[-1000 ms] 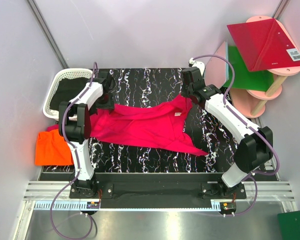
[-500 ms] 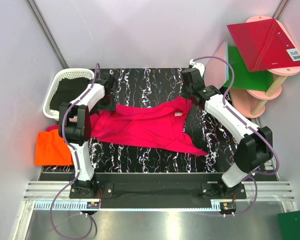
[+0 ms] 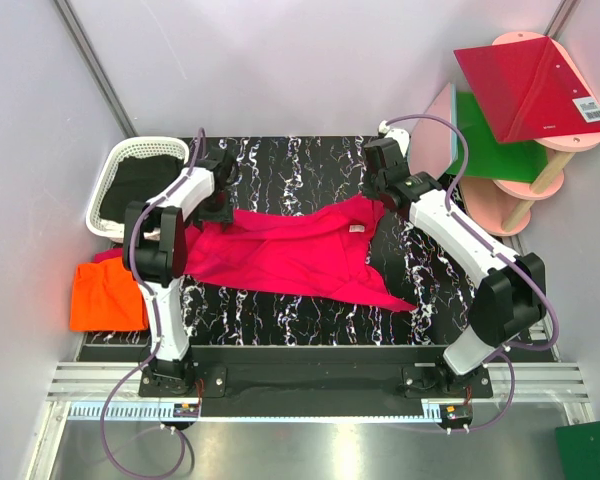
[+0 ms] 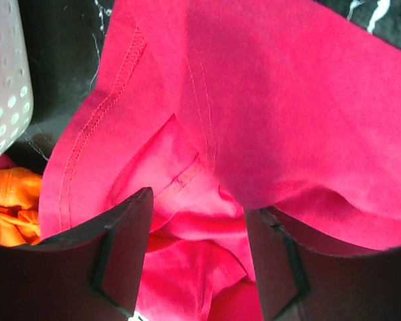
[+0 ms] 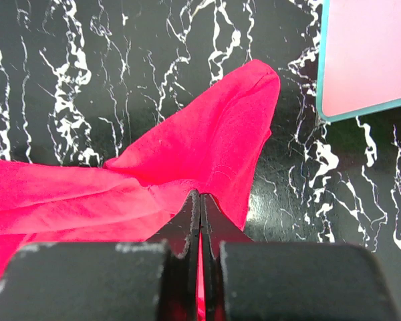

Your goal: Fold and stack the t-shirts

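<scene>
Marbled table (image 3: 300,165), flattening step: right tool (image 5: 199,198) pinches the pink t-shirt (image 3: 280,255), left tool (image 4: 197,207) hovers spread, probably needs a grip next.

setting: robot lab cell | evidence: white enclosure walls (image 3: 280,60); aluminium rail (image 3: 320,382); two arms (image 3: 460,235) bolted to marbled table (image 3: 290,160)

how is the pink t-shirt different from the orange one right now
The pink t-shirt lies spread across the black table; the orange t-shirt lies folded in a compact rectangle at its left edge, by the white basket. The right gripper is shut on the pink one and the open left gripper hangs over it; no gripper touches the orange one. Both are plain single-colour cloth.
</scene>
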`<state>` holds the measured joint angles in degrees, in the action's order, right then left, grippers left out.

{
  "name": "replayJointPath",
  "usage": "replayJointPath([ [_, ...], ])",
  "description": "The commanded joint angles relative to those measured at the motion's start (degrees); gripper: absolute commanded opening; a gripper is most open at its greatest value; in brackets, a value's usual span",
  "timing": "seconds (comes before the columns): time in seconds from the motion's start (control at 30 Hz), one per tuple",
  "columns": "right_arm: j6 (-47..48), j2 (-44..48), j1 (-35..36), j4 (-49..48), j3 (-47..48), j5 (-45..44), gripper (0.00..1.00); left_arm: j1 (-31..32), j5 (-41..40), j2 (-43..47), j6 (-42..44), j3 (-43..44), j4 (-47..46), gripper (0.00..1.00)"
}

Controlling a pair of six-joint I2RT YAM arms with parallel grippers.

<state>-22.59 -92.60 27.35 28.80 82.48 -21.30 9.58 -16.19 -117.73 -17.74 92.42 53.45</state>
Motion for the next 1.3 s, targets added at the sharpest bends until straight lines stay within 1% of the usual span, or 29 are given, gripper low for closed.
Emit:
replayJointPath([
  [0.0,-0.88,3.21,-0.2,-0.06,-0.74,0.73,0.0,0.0,-3.5,-3.02,1.04,4.78,-1.07,0.58],
  [0.07,-0.96,3.47,-0.2,0.12,-1.26,0.91,0.0,0.0,-3.68,-4.87,1.39,7.24,-0.46,0.5],
  [0.1,-1.23,3.91,-0.28,0.29,-1.35,1.0,0.0,0.0,-3.85,-5.48,1.3,8.12,-0.37,0.44],
  [0.13,-1.23,4.0,-0.28,0.38,-1.7,1.17,0.0,0.0,-3.94,-6.27,1.48,9.78,-0.19,0.22],
  [0.17,-1.23,4.18,-0.28,0.47,-1.79,1.26,0.0,0.0,-4.12,-6.63,1.48,10.75,0.33,0.1],
  [0.2,-1.49,4.53,-0.2,0.65,-1.97,1.43,0.0,0.0,-4.73,-6.89,1.56,11.72,0.86,0.01],
  [0.23,-1.67,4.62,-0.2,0.73,-2.32,1.44,0.0,0.0,-4.91,-7.07,1.57,13.56,1.39,0.0],
  [0.3,-2.11,5.14,-0.11,0.91,-2.58,1.52,0.0,0.0,-5.87,-6.37,1.83,14.54,2.18,0.0],
  [0.4,-2.55,6.02,-0.2,0.91,-2.94,1.52,0.0,0.0,-8.06,-2.69,1.74,14.37,2.71,0.0],
  [0.47,-2.2,6.37,-0.2,1.0,-2.24,1.52,0.0,0.0,-9.38,1.0,1.83,13.93,3.32,0.0],
  [0.6,-0.18,8.04,-0.2,1.26,1.71,1.17,0.0,-0.09,-15.43,9.33,1.3,14.45,4.82,0.0],
  [0.67,0.61,8.75,-0.2,1.26,3.47,0.82,0.0,-0.18,-17.12,12.07,1.04,14.89,5.43,0.0],
  [0.77,2.46,11.9,-0.19,1.79,6.29,1.34,0.0,-0.18,-19.23,17.79,0.6,15.42,6.31,0.0],
  [0.87,4.12,16.28,-0.02,3.8,7.52,1.96,0.0,-0.18,-18.71,25.34,-0.71,12.62,6.67,0.0],
  [0.9,4.39,17.7,0.24,4.42,7.17,2.14,0.0,-0.18,-18.45,30.06,-1.16,9.47,6.58,0.0],
  [0.93,4.74,19.11,0.42,4.95,6.74,2.4,0.0,-0.18,-18.18,32.72,-2.29,7.62,6.23,0.0],
  [0.97,5.27,22.34,0.59,6.08,6.3,3.1,0.0,-0.18,-17.66,35.53,-2.74,5.51,6.23,0.0],
  [1.0,5.62,24.11,0.86,6.79,5.16,3.45,0.0,-0.18,-17.13,40.95,-3.26,1.75,5.97,0.0],
  [1.07,5.8,29.11,2.08,9.68,4.45,4.16,0.0,-0.01,-16.08,46.86,-3.97,-1.96,5.44,0.0],
  [1.1,5.72,30.79,2.7,10.74,4.36,4.25,0.0,0.0,-15.98,52.64,-4.15,-5.03,5.44,0.0],
  [1.13,5.63,32.2,3.49,11.97,4.53,4.51,0.0,0.0,-15.9,55.56,-3.97,-6.45,5.44,0.0],
  [1.17,5.37,34.91,3.58,14.25,4.8,5.03,0.0,0.0,-15.55,60.99,-3.71,-8.12,5.61,0.0],
  [1.23,4.93,37.13,3.85,16.37,6.02,5.83,0.0,1.92,-16.85,64.98,-3.97,-8.14,8.31,0.0],
  [1.27,4.66,39.05,3.85,18.03,7.25,6.0,0.0,2.54,-16.69,68.65,-4.15,-8.13,8.6,0.0],
])
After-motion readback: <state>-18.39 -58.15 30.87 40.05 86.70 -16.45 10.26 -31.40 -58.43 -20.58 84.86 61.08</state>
